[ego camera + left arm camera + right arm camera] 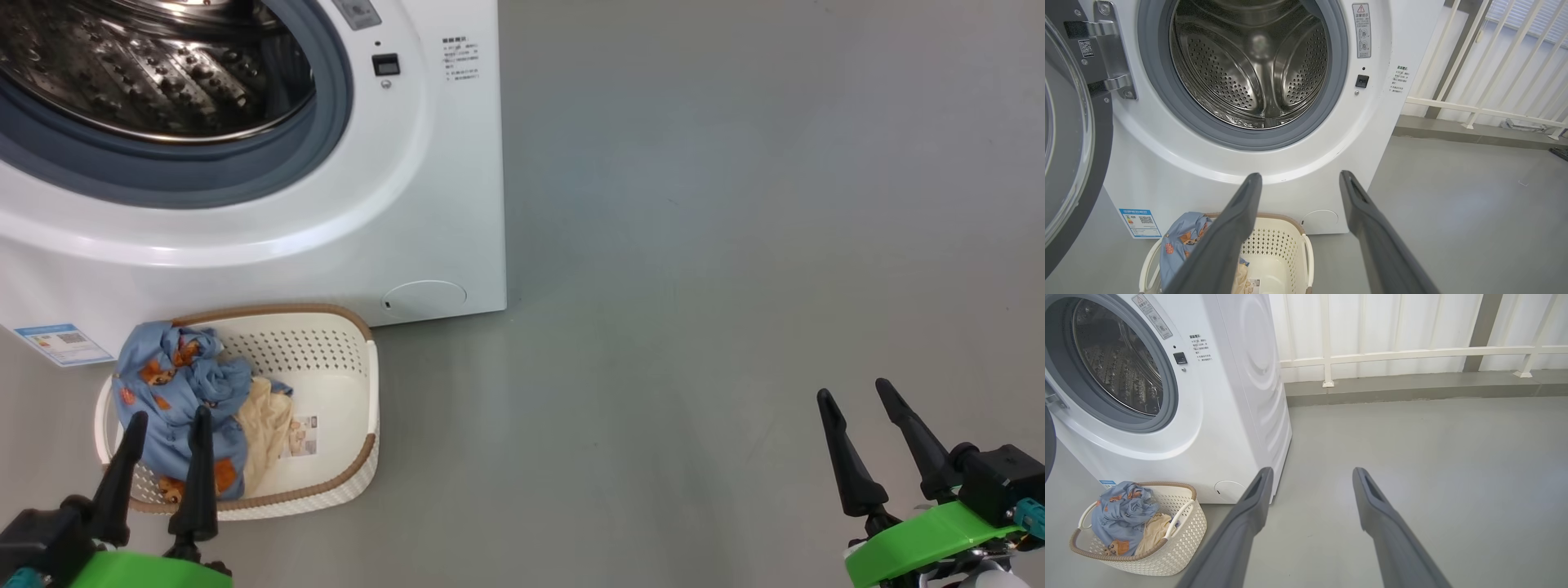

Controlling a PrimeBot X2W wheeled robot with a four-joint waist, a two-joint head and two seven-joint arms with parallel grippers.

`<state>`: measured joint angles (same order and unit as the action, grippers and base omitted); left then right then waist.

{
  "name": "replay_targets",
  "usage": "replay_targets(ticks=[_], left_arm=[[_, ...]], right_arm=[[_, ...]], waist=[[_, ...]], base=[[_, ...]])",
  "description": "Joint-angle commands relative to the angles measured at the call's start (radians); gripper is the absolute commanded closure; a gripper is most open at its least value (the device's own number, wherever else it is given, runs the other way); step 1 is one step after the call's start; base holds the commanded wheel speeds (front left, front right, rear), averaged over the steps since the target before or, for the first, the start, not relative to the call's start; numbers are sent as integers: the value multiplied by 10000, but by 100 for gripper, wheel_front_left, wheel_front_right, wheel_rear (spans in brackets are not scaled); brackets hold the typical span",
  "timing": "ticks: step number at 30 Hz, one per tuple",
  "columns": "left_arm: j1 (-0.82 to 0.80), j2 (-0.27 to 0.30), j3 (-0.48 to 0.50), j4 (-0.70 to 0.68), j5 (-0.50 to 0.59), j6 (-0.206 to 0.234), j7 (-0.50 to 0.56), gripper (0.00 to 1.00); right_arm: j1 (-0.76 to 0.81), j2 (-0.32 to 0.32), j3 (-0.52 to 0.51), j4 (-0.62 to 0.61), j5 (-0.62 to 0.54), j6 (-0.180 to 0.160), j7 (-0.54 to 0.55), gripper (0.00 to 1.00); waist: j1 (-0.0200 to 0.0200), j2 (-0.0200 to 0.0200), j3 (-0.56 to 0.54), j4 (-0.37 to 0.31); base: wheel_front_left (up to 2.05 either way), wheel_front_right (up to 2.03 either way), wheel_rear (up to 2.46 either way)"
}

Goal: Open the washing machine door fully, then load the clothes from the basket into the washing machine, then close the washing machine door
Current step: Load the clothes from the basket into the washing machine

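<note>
In the head view, I think I am at the start of the loading step. The washing machine point(424, 204) fills the upper left of the frame. Its round mouth is uncovered and the steel drum point(147, 73) looks bare inside. The basket point(343, 343) sits on the grey floor point(694, 245) just in front of the machine, at the lower left. The clothes point(180, 384) are heaped in its left half, blue bear cloth with the cream piece beside it. My left fingers point(198, 465) rise at the lower left, right over that heap, spread wide and holding nothing. My right fingers point(847, 457) rise at the lower right, well apart from the basket. They are spread wide too, and empty.

In the left wrist view, the washing machine door point(1069, 134) is at the left edge, swung out on its metal hinge point(1106, 53). So the opening step looks done to me. The basket peeks in at the bottom, under my fingers.

In the right wrist view, the basket is at the lower left and the machine is above it. A white railing point(1412, 355) runs along the top, and the floor is smooth and flat.

Next I should dip the left fingers into the blue heap and pinch it. Then I should lift it high to the drum mouth, because soft cloth hangs down and could catch on the basket rim.
</note>
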<state>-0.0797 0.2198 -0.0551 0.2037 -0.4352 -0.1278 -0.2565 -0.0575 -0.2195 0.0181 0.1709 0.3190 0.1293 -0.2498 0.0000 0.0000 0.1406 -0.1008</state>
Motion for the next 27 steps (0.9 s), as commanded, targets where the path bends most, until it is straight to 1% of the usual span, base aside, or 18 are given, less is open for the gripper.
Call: replay_targets(ticks=[1,16,20,27], left_arm=[[-3,260,363,-160,-115,-29,-53,0],[153,126,574,-171,-236,-29,-53,0],[147,138,571,-203,-306,-29,-53,0],[82,170,463,-258,-326,-29,-53,0]], right_arm=[[5,-127,149,-262,15,14,-120,0],[81,-223,240,-269,46,14,-120,0],[65,-214,249,-270,43,14,-120,0],[19,-194,248,-289,35,14,-120,0]], waist=[[0,0,-25,28],[0,0,-115,115],[0,0,-87,95],[0,0,5,75]], base=[[0,0,0],[2,-8,6],[47,-99,53],[98,-151,52]])
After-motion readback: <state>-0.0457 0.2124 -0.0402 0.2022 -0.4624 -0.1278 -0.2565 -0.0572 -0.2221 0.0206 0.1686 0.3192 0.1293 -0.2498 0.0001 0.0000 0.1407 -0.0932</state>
